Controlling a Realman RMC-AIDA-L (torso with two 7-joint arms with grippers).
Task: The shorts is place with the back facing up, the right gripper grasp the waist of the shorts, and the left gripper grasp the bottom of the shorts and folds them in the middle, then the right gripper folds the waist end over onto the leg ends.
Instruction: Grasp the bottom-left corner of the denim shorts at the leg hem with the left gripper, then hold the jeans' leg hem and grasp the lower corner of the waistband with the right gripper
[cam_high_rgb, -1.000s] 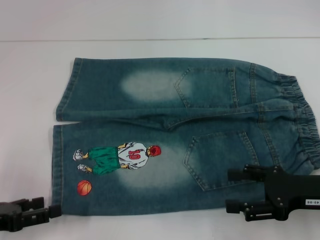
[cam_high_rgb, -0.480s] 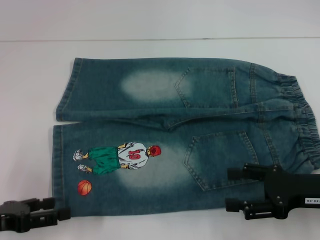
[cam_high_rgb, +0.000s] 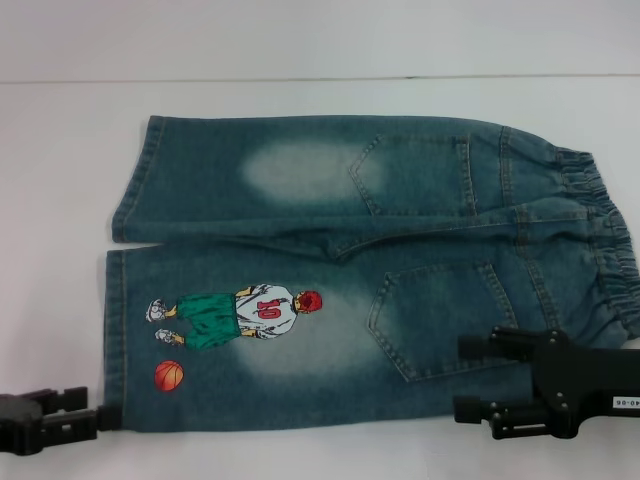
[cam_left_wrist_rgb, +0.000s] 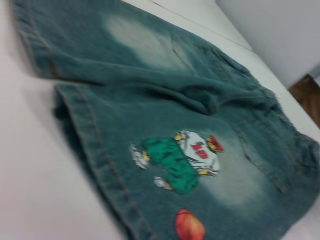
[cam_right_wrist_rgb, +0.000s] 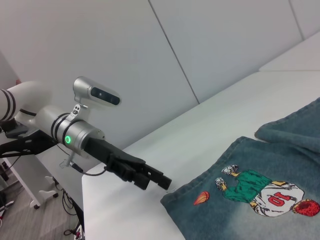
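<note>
Jaws of both grippers gape beside the shorts (cam_high_rgb: 350, 290).

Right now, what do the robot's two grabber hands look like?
The left gripper is black with two fingers, on a shiny silver round wrist with a glowing green ring, a thin grey cable and a small silver camera on top. Its arm is white with black bands. The right gripper is all black and boxy, with two fingers and a little white label with numbers.

A: Right gripper (cam_high_rgb: 472, 378)?
B: All black, boxy, small white numbered label.
A: Left gripper (cam_right_wrist_rgb: 159, 178)?
B: Black fingers, silver cylindrical wrist, green glowing ring, thin grey cable, grey camera housing.
</note>
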